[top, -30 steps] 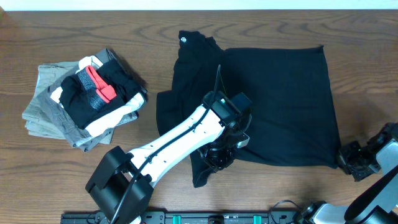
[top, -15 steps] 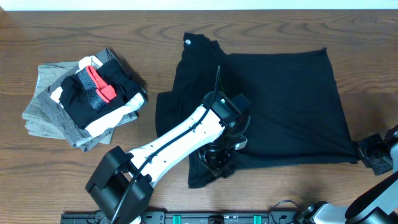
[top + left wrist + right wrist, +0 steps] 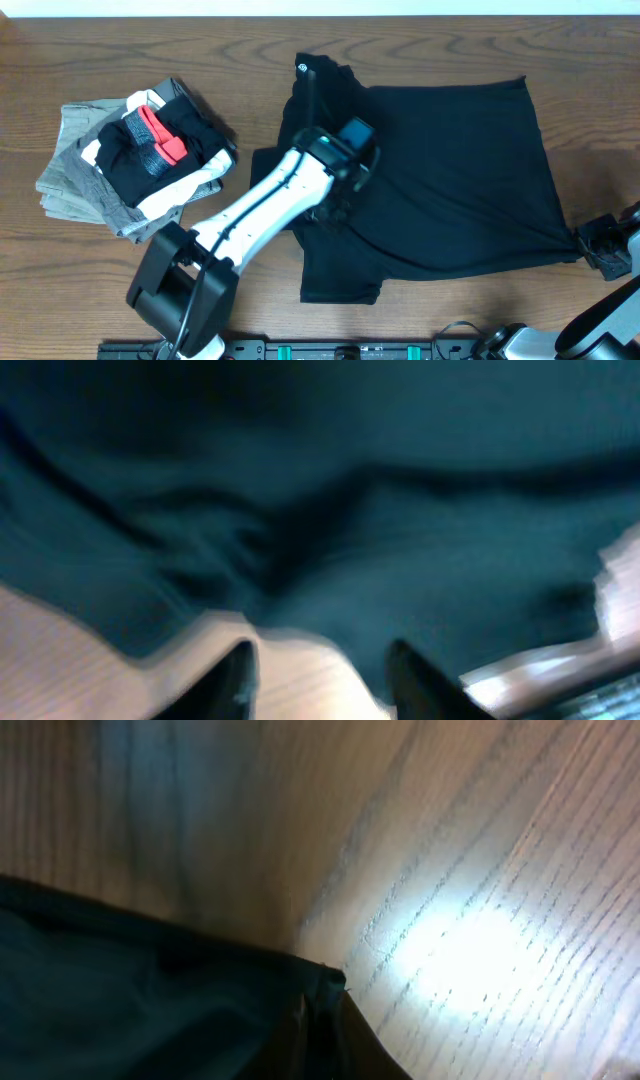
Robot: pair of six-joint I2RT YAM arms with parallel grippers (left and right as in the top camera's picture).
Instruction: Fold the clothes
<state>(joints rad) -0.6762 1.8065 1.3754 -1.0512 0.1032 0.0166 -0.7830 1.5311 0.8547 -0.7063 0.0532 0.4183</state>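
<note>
The black T-shirt [image 3: 450, 170] lies spread across the middle and right of the table, with its small white print [image 3: 302, 67] at the far left corner. My left gripper [image 3: 335, 212] hovers over the shirt's left part. In the blurred left wrist view its fingers [image 3: 325, 685] are open and empty, with bare wood between them and black cloth [image 3: 330, 490] beyond. My right gripper [image 3: 592, 246] is at the table's right edge, shut on the shirt's near right corner. In the right wrist view the cloth [image 3: 130, 990] is pinched between the fingers [image 3: 325, 1020].
A pile of folded gray, white and black garments with a red patch [image 3: 140, 160] sits at the left of the table. Bare wood [image 3: 500, 310] runs along the front edge. The left arm's base [image 3: 180, 295] stands at the front left.
My left gripper has let go of the shirt's front left part and moved back and left; that flap now lies flat. My right gripper pulled the corner to the right, then held still.
</note>
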